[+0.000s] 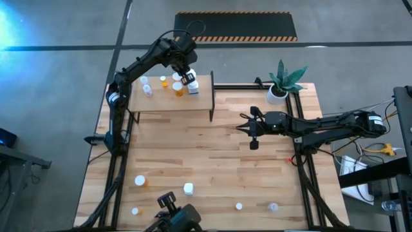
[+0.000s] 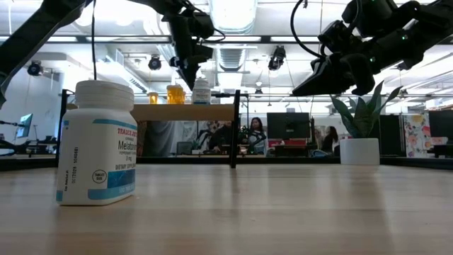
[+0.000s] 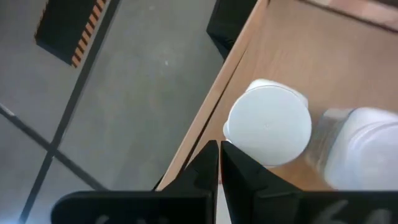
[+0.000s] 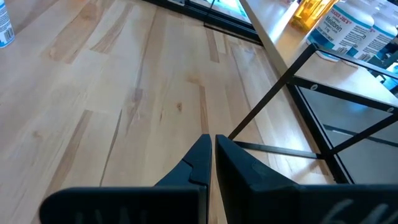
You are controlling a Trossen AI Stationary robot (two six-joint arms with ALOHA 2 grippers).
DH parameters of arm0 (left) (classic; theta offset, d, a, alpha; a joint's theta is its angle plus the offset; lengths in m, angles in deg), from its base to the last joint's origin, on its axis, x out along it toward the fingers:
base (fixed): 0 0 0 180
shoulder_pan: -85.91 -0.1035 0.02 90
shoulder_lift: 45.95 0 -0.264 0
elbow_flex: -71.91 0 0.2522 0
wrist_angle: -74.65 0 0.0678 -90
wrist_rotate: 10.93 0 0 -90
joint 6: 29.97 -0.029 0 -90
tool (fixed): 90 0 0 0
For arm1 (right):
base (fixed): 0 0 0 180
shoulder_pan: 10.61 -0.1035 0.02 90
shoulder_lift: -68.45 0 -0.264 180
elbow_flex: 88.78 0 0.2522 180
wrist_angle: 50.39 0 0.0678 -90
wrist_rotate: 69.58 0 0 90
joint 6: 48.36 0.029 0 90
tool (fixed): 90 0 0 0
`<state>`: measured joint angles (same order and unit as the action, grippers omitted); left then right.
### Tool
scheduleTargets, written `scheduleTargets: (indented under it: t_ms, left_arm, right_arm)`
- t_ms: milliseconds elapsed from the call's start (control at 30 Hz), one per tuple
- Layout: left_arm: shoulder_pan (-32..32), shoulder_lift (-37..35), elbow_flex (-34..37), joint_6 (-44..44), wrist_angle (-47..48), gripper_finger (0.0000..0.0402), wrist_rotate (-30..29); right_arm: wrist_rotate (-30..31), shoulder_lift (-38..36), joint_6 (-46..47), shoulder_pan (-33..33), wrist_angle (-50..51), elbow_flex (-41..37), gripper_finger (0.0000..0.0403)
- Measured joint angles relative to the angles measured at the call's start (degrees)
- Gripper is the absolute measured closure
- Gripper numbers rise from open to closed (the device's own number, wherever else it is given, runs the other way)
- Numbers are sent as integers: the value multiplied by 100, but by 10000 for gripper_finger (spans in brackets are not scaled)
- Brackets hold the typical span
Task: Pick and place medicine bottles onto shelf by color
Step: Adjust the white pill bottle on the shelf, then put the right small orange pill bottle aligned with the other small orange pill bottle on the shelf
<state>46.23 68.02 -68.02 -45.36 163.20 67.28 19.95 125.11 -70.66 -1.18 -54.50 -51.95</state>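
Note:
The shelf stands at the table's far left and carries several medicine bottles, orange and white ones among them. My left gripper is shut and points steeply down over the shelf's far edge, right beside a white-capped bottle; a white bottle stands next to that one. My right gripper is shut, hovers over mid-table to the right of the shelf and holds nothing. More bottles stand near the table's front edge: an orange one and a white one. My left gripper's shut fingertips come from above, slanting down, to the rim of the white cap of a bottle standing upright on the shelf. Whether they touch the cap, I cannot tell.
A white pot with a green plant stands at the table's far right. Small bottles sit along the front edge. The shelf's dark upright divider marks its right end. Bare planks lie between shelf and front bottles.

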Motion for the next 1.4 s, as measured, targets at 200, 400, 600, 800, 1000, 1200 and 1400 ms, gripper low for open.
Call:
scheduleTargets:
  t_ms: [200, 400, 600, 800, 1000, 1200, 1400]
  left_arm:
    - [4, 0, 0, 4, 33, 401, 103]
    - [4, 0, 0, 37, 265, 401, 92]
    - [7, -28, -50, 0, 214, 401, 67]
    - [45, -547, 23, 147, 104, 401, -86]
    - [546, -1636, 1269, 144, -1369, 401, 73]
    - [1226, -3109, 3904, 96, -4061, 401, 409]
    - [1964, -4337, 6619, 151, -7269, 401, 754]
  right_arm:
    - [0, 0, 0, 0, 4, 0, 390]
    - [0, 0, -15, 0, 6, 0, 390]
    - [0, 0, -21, -2, 6, 1, 390]
    - [79, 1, -95, 0, 154, 0, 390]
    - [256, 0, -101, 0, 145, 0, 390]
    - [254, 1, -52, 0, 127, 0, 390]
    - [179, 2, 428, -2, 85, 148, 390]
